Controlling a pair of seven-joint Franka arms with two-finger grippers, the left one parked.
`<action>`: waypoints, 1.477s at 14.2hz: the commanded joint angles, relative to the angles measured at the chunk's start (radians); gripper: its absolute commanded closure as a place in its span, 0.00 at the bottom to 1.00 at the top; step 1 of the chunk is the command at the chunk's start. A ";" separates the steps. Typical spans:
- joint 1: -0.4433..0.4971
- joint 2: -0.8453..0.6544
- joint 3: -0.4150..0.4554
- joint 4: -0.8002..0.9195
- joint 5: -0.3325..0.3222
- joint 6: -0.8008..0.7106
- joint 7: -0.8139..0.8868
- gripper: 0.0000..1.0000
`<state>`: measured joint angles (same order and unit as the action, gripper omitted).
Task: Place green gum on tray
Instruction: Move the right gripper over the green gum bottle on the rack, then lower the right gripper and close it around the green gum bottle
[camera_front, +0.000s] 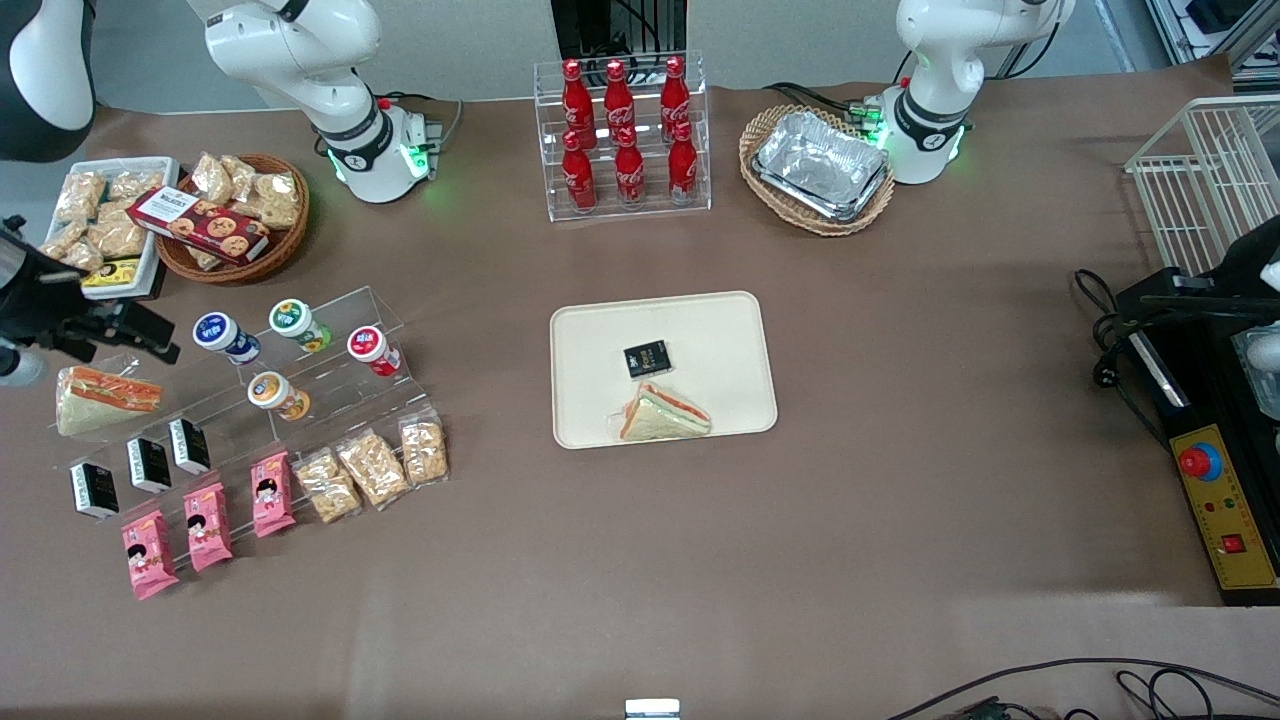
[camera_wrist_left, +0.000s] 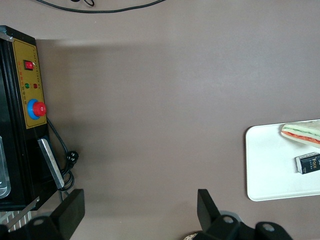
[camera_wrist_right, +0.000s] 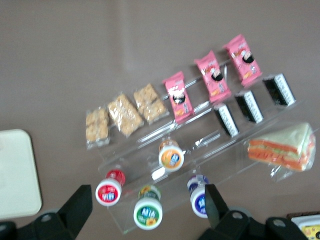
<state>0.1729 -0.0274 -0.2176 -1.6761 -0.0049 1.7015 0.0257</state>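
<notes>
The green gum (camera_front: 293, 320) is a small canister with a green-rimmed white lid, lying on the top step of a clear acrylic stand (camera_front: 330, 385). In the right wrist view the green gum (camera_wrist_right: 148, 212) shows between my two spread fingers. My right gripper (camera_front: 140, 335) hangs open and empty above the table, off the stand's end toward the working arm's side, apart from the gum. The cream tray (camera_front: 590, 340) lies at the table's middle and holds a small black packet (camera_front: 647, 358) and a wrapped sandwich (camera_front: 664, 415). A corner of the tray (camera_wrist_right: 17, 175) shows in the right wrist view.
On the same step, a blue-lidded canister (camera_front: 222, 334) lies beside the gum; a red one (camera_front: 372, 348) and an orange one (camera_front: 274, 393) lie a step lower. Black packets, pink snack bags and cracker bags fill the lower steps. A wrapped sandwich (camera_front: 100, 398) lies on the stand's top step.
</notes>
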 joint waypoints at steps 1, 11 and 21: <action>0.004 -0.282 0.017 -0.342 0.010 0.084 -0.018 0.00; 0.000 -0.362 0.044 -0.629 -0.007 0.237 -0.013 0.00; -0.001 -0.267 0.044 -0.791 -0.056 0.492 -0.013 0.00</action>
<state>0.1741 -0.3191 -0.1726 -2.4622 -0.0412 2.1599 0.0157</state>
